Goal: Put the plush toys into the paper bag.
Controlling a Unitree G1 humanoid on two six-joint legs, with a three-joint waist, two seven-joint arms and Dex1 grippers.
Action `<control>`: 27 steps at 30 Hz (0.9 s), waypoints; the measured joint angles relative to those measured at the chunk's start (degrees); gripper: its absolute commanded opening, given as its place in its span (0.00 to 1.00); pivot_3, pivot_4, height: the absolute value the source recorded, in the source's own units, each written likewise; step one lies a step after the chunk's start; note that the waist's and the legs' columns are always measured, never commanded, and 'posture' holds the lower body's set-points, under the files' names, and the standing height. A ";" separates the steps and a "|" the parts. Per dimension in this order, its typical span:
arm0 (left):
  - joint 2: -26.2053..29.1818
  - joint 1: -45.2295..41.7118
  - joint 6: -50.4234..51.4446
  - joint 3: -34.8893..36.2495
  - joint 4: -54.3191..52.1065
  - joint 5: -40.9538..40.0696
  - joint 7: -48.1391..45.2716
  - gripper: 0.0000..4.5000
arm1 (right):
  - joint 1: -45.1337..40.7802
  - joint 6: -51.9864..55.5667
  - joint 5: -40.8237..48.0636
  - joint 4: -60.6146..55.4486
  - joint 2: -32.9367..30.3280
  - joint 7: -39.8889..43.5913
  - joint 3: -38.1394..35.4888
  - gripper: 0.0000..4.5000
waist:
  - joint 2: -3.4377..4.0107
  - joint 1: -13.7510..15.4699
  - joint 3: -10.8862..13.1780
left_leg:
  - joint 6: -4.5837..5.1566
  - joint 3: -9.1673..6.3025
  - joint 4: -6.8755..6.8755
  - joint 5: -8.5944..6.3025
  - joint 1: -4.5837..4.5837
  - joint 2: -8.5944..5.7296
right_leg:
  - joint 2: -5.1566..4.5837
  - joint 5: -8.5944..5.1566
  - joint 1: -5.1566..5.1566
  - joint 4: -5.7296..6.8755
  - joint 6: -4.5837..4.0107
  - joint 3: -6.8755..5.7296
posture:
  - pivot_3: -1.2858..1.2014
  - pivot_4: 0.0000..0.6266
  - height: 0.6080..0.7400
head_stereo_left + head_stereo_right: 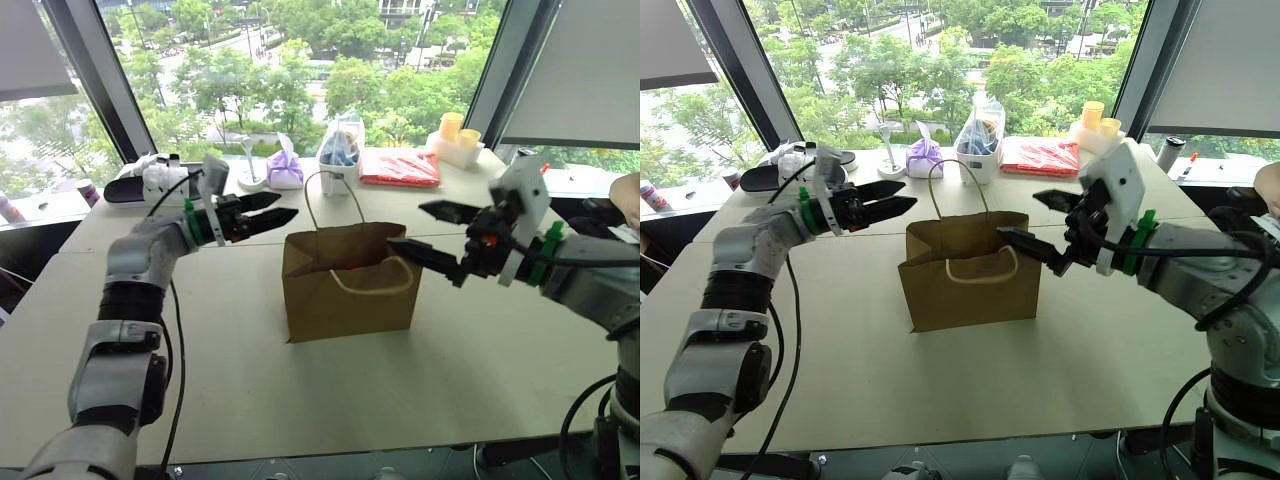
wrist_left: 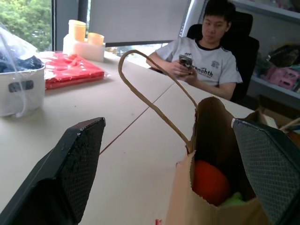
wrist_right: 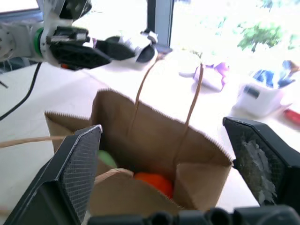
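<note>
Far edge of tabletop [image 1: 300, 400]: purple bundle [image 1: 285, 170], clear plastic bag [image 1: 340, 150], red packet [image 1: 400, 168], yellow cups [image 1: 455, 130]. Paper bag [image 1: 350, 285] upright mid-tabletop, mouth up, long side running left-right; orange toy [image 3: 152, 182] and green toy [image 3: 107, 158] inside. Left tool [image 1: 275, 208] and right tool [image 1: 425, 232] flank the bag's top, both spread wide, empty.
</note>
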 measured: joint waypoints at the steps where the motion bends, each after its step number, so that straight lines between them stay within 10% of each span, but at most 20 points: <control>1: 0.92 1.07 1.47 0.00 -1.17 -0.73 -0.98 0.99 | -0.24 0.05 0.95 0.28 -0.37 -0.14 -0.90 1.00 | 0.01 0.02 0.00 | 0.00 0.01 0.00 0.00 0.00 0.00 | -0.01 0.00 0.00 0.00 0.00 0.00 | 0.52 0.24 1.00; 7: 2.89 5.84 3.08 -2.17 -2.80 -0.93 -6.13 1.00 | 2.46 2.85 11.54 -0.74 -1.03 -2.20 -4.50 0.88 | -0.03 0.39 0.02 | 0.01 0.00 0.04 0.00 -0.02 -0.01 | -0.02 0.01 0.03 -0.01 -0.02 -0.01 | 0.52 0.24 1.00; 15: 2.70 3.90 0.80 -5.76 3.35 1.89 -11.43 1.00 | 7.28 -0.30 24.04 -7.13 0.33 -4.94 1.22 0.02 | -0.03 0.02 0.02 | 0.02 0.03 0.03 -0.01 0.02 0.03 | 0.00 0.02 0.03 -0.03 -0.02 0.00 | 0.52 0.24 1.00; 27: 2.60 0.82 -4.10 -9.41 9.85 6.74 -18.90 1.00 | 8.78 -7.41 13.09 -6.46 1.26 2.92 21.74 0.01 | -0.04 0.01 0.02 | 0.03 0.07 0.04 -0.02 0.01 0.02 | 0.02 0.02 0.02 -0.02 -0.02 -0.02 | 0.52 0.24 1.00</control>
